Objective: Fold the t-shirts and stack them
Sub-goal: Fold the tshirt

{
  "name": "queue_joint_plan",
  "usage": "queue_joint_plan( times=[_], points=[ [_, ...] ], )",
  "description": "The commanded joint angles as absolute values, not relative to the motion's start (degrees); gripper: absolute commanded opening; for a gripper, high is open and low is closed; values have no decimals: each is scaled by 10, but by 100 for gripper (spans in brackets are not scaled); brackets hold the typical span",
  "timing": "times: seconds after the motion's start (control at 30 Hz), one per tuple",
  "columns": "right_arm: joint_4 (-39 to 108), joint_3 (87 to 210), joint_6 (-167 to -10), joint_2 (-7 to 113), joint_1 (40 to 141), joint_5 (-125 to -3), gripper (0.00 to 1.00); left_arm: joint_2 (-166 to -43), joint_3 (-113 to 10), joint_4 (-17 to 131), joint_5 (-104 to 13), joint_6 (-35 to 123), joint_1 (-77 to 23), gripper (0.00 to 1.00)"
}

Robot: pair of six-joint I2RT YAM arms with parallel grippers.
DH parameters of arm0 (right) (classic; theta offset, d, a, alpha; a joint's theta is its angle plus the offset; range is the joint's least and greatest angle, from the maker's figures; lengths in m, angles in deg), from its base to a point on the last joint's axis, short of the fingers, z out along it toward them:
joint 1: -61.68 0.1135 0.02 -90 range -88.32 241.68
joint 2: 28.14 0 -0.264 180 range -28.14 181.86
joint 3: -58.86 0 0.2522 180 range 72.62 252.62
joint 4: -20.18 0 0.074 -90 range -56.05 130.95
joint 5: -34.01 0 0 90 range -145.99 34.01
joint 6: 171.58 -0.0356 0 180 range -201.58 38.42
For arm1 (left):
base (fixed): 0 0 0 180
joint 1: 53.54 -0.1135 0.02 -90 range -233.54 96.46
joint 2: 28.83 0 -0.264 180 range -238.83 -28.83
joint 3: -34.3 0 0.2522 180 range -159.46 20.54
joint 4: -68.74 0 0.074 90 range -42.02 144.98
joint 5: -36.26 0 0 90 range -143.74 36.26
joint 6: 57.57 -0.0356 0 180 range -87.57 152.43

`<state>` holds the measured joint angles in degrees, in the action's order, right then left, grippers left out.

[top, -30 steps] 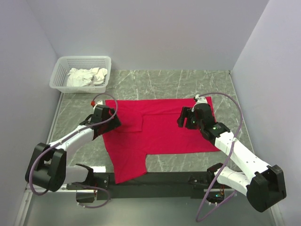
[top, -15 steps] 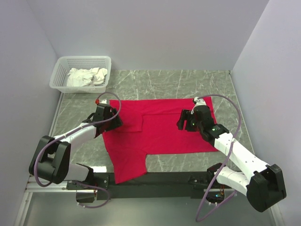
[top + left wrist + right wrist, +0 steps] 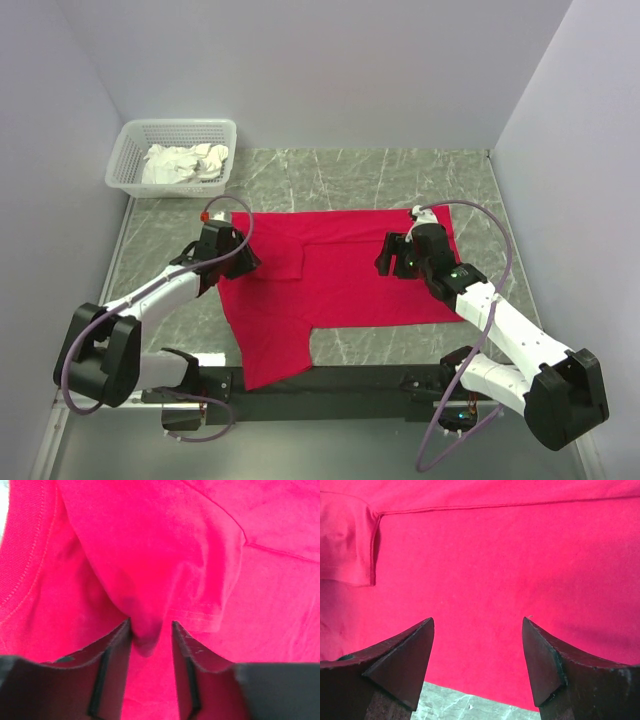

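One red t-shirt (image 3: pixel 340 280) lies spread flat on the marble table, with a sleeve hanging toward the near edge. My left gripper (image 3: pixel 243 262) is down on the shirt's left edge. In the left wrist view its jaws (image 3: pixel 150 625) stand narrowly open around a raised pucker of the red fabric (image 3: pixel 145 580). The pucker touches the left finger, and a thin gap shows at the right finger. My right gripper (image 3: pixel 388 258) hovers over the shirt's right half. Its jaws (image 3: pixel 477 622) are wide open with nothing between them, above the shirt (image 3: pixel 485 555) near its hem.
A white lattice basket (image 3: pixel 128 160) holding crumpled white cloth (image 3: pixel 185 162) stands at the back left corner. Grey walls close in on three sides. Bare marble (image 3: pixel 400 180) shows behind the shirt and to its left and right.
The left gripper's jaws have narrowed around a fold of red fabric at the shirt's left edge. The right gripper has barely moved and stays open.
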<state>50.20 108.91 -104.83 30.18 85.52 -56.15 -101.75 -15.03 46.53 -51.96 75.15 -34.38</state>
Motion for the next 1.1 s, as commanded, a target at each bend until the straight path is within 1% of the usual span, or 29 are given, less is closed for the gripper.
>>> queue_joint_plan(
  times=[0.0, 0.1, 0.23, 0.43, 0.53, 0.6, 0.67, 0.73, 0.83, 0.87, 0.93, 0.97, 1.0, 1.07],
  points=[
    [484, 1087, -1042, 299, 852, -568, 77, -1004, -142, 466, -507, 767, -339, 41],
    [485, 1087, -1042, 297, 852, -568, 77, -1019, -144, 458, -513, 770, -338, 36],
    [487, 1087, -1039, 296, 852, -564, 77, -1026, -141, 438, -531, 794, -333, 38],
    [485, 1086, -1040, 297, 852, -566, 77, -1029, -137, 416, -559, 820, -333, 33],
    [485, 1087, -1039, 298, 851, -566, 77, -1029, -135, 411, -560, 832, -332, 34],
    [485, 1087, -1039, 298, 852, -565, 77, -1026, -132, 409, -570, 836, -331, 39],
    [484, 1086, -1039, 298, 852, -566, 77, -1023, -129, 409, -574, 836, -331, 39],
    [484, 1086, -1040, 298, 851, -566, 77, -1022, -130, 408, -572, 835, -331, 37],
    [484, 1087, -1040, 300, 851, -568, 77, -1015, -134, 406, -568, 836, -326, 32],
    [484, 1087, -1040, 300, 852, -568, 77, -1014, -134, 404, -569, 834, -326, 29],
    [483, 1087, -1041, 300, 852, -570, 77, -1016, -138, 399, -570, 834, -325, 21],
    [482, 1087, -1042, 303, 851, -570, 77, -1017, -141, 396, -570, 833, -325, 14],
    [481, 1087, -1043, 303, 851, -571, 76, -1017, -144, 390, -570, 833, -325, 9],
    [484, 1089, -1042, 304, 852, -570, 76, -1017, -153, 366, -571, 836, -325, 3]
  ],
)
